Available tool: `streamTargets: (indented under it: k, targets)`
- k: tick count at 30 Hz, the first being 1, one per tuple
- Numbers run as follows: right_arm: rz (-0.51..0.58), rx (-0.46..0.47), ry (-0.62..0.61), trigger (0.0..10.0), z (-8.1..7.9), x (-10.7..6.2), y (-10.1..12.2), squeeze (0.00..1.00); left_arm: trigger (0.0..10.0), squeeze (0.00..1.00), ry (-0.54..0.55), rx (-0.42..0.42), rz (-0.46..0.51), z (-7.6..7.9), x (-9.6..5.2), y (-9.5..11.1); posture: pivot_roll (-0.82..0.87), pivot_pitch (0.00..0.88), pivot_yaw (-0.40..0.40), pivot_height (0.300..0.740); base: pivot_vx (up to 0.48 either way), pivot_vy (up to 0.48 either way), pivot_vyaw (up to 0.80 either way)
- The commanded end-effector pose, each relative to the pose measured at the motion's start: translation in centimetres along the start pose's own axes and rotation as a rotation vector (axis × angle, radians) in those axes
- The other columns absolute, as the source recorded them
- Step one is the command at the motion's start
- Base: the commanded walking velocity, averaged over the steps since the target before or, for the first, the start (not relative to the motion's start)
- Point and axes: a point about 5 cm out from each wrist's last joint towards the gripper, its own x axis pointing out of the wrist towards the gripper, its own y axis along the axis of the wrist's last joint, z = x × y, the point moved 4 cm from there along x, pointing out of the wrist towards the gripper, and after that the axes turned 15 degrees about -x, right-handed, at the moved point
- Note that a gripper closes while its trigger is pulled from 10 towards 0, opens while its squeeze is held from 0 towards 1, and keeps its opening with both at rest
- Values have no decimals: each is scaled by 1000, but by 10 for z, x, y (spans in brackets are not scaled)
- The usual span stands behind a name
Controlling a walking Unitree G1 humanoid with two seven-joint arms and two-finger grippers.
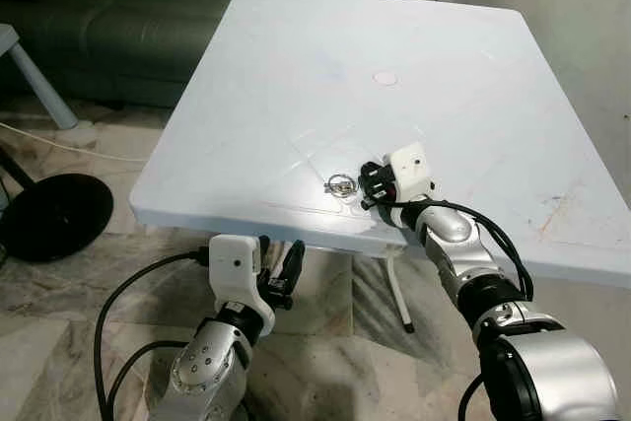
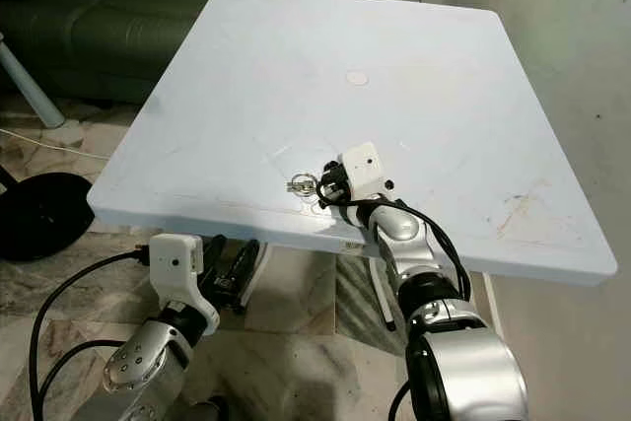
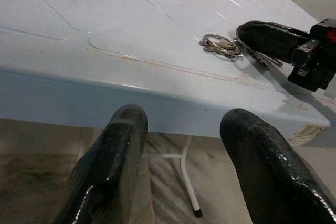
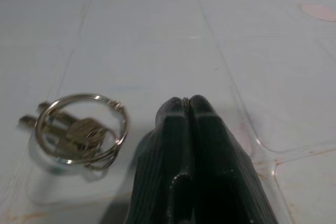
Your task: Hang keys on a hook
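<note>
The bunch of silver keys on a steel ring (image 4: 79,132) lies unlifted on the white plastic table (image 1: 296,66), at nine o'clock beside the right gripper (image 4: 187,103), whose fingers are closed on a thin metal key.

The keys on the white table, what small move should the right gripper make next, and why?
Probably keep the right gripper closed and lift the key it holds. Its fingers are pressed together beside the key ring, gripping a key, and the other keys lie flat on the table near its front edge.
</note>
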Motion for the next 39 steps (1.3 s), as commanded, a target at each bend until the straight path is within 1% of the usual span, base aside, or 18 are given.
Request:
streamTargets:
  k: [1,2,3,5,7,9,13,16,18,22,25,26,27,28,32,33,36,39]
  targets:
    - [10,35,-18,0,5,0,2,0,10000,0,-5,-13,6,6,0,0,361,201,-89,736,0,0,0]
    - [49,51,-22,0,7,0,8,0,10000,0,-7,-10,9,6,1,1,361,201,-89,736,0,0,0]
    - [49,51,-22,0,7,0,8,0,10000,0,-7,-10,9,6,1,1,361,201,-89,736,0,0,0]
    - [95,108,-29,0,12,0,15,0,10000,0,-8,-7,13,6,3,2,361,195,-89,736,0,0,0]
    - [154,114,-24,0,13,-2,22,0,10000,0,-11,-6,16,6,4,3,359,188,-91,736,0,0,0]
    - [169,128,-32,0,16,-2,25,0,10000,0,-12,-5,18,6,5,3,355,180,-92,736,0,0,0]
    - [267,223,-80,0,31,-4,43,0,10000,0,-22,-7,27,8,10,5,345,169,-94,736,0,0,0]
    - [305,242,-96,0,36,-5,51,0,10000,0,-27,-8,33,9,12,6,342,163,-96,736,0,0,0]
    - [341,240,-108,0,38,-7,57,0,10000,0,-32,-9,38,10,14,7,337,157,-97,736,0,0,0]
    - [358,222,-127,0,39,-11,63,0,10000,0,-32,-4,48,8,18,10,329,144,-101,736,0,0,0]
    - [339,142,-139,157,36,-15,62,0,10000,0,-30,-1,65,5,23,13,315,128,-107,736,0,0,0]
    - [319,125,-155,2902,35,-18,60,0,10000,0,-36,14,84,4,25,16,310,120,-109,736,0,0,0]
    - [313,128,-162,6157,34,-19,58,0,10000,0,-38,17,89,4,25,17,305,112,-111,736,0,0,0]
    - [309,125,-178,10000,34,-21,58,0,10000,0,-28,14,93,1,27,18,305,112,-111,736,0,0,0]
    - [292,166,-284,10000,35,-38,52,0,10000,0,-14,11,118,-11,31,26,280,79,-110,736,0,0,0]
    - [292,166,-284,10000,35,-38,52,0,10000,0,-14,11,118,-11,31,26,280,79,-110,736,0,0,0]
    - [288,208,-334,10000,36,-49,48,0,10000,0,-9,14,143,-20,32,32,263,61,-100,736,0,0,0]
    - [267,178,-358,10000,34,-62,45,0,10000,0,7,11,165,-32,34,41,248,42,-84,736,0,0,0]
